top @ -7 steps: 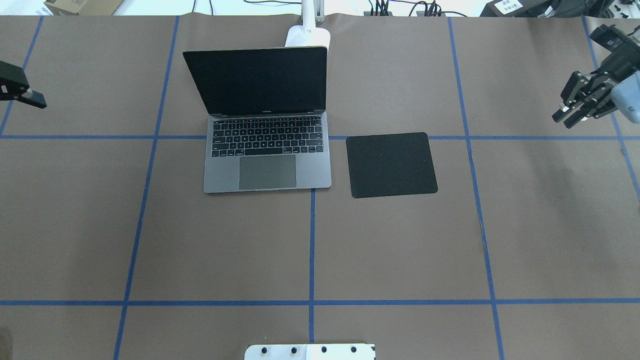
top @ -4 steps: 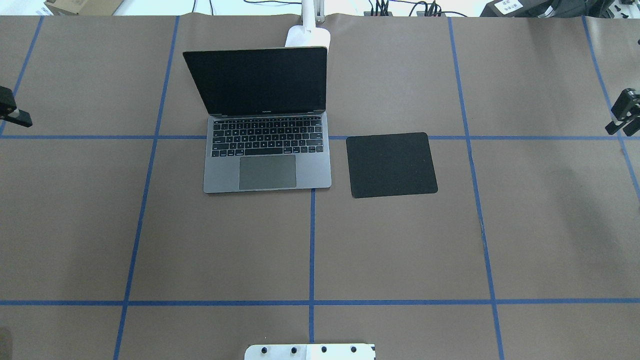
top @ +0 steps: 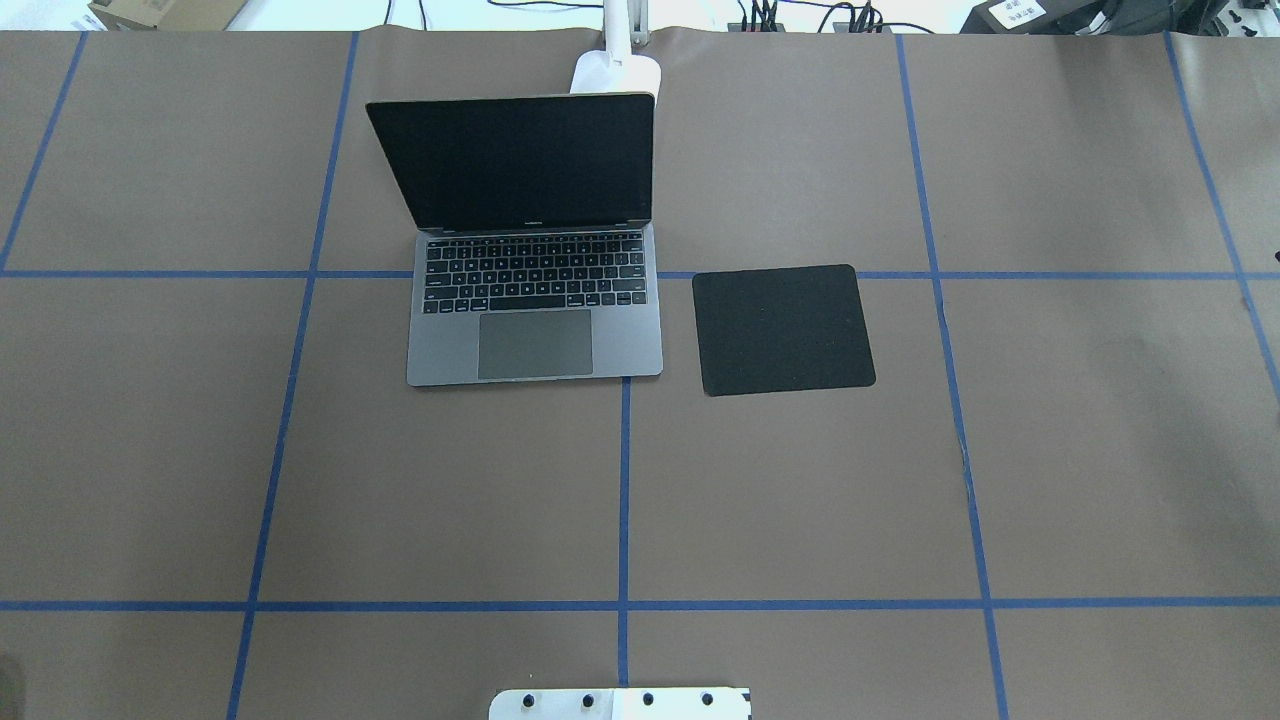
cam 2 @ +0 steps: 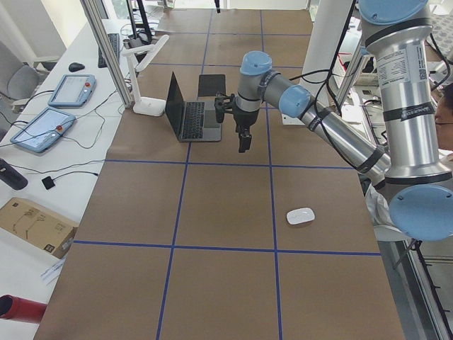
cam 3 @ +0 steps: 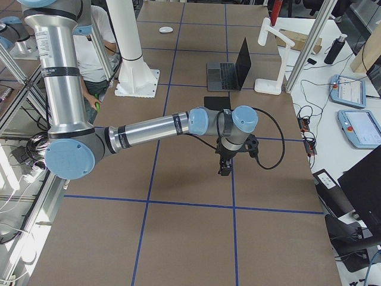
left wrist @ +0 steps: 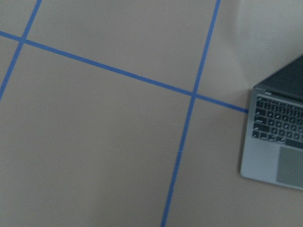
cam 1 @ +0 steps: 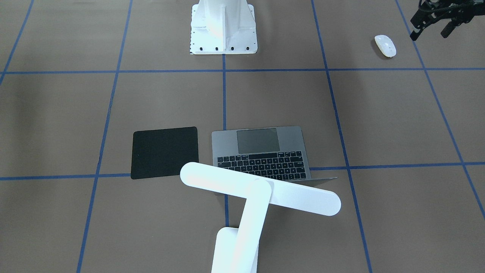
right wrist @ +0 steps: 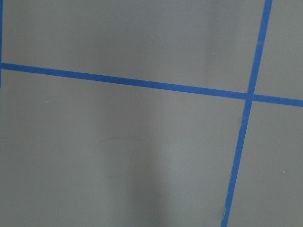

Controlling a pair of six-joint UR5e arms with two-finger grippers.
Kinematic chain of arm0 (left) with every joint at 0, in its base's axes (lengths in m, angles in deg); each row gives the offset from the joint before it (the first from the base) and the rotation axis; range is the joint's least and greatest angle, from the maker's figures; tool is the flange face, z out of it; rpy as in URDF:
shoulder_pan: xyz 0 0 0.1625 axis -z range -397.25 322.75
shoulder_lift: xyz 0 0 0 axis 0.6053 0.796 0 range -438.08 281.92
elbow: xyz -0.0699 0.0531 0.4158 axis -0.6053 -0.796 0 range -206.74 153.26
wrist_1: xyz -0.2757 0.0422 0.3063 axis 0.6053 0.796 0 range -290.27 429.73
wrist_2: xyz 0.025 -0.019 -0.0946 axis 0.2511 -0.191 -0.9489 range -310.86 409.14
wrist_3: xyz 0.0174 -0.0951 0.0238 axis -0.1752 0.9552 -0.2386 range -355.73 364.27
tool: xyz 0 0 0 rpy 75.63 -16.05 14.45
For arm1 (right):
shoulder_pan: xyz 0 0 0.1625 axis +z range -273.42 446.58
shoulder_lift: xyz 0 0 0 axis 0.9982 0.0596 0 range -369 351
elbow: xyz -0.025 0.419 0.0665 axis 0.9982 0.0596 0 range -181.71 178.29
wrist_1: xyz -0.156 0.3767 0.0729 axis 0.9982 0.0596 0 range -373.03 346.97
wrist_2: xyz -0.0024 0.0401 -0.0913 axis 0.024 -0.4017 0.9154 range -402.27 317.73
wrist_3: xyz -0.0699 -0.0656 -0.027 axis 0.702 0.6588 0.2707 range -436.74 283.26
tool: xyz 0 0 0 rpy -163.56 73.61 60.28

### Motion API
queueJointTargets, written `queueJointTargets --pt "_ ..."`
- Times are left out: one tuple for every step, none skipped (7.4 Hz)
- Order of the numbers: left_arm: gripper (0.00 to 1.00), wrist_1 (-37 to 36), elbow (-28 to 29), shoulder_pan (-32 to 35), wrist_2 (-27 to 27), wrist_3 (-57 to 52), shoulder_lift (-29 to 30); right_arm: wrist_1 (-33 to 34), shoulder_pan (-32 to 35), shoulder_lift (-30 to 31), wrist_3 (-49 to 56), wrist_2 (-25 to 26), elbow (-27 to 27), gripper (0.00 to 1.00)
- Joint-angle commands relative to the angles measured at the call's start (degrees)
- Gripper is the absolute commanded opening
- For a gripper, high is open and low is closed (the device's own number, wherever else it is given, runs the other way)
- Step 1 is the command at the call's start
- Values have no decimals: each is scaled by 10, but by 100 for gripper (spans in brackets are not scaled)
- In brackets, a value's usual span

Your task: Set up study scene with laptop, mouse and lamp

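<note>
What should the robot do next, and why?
Probably bring the left gripper down over the mouse to grab it: the mouse lies near that gripper, far from the laptop, and the black mat beside the laptop has nothing on it.

Brown paper covered the table (top: pixel 800 500), and blue tape lines (top: pixel 622 500) squared it off. Alongside ran a white bench (cam 2: pixel 18 273) with a tablet (cam 2: pixel 41 129) and a cardboard box (cam 2: pixel 35 227), a grey chair (cam 2: pixel 21 79) beyond, all evenly lit.
</note>
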Motion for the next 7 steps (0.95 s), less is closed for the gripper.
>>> queueJointTargets --pt "100 315 159 -3 -4 27 -113 0 2 -1 6 4 -3 99" --pt "100 391 204 -23 -2 94 -117 0 2 -2 6 4 -4 99" --pt "100 397 204 -52 -1 101 -144 -1 2 1 6 5 -14 99" --pt "100 417 204 -70 -1 124 -170 0 2 3 6 4 -23 99" --pt "100 468 205 -124 11 211 -184 0 2 3 6 4 -32 99" --pt "100 508 205 -238 86 325 -188 0 2 0 6 4 -33 99" --pt "100 570 210 -316 141 378 -218 -1 2 -4 6 5 -33 99"
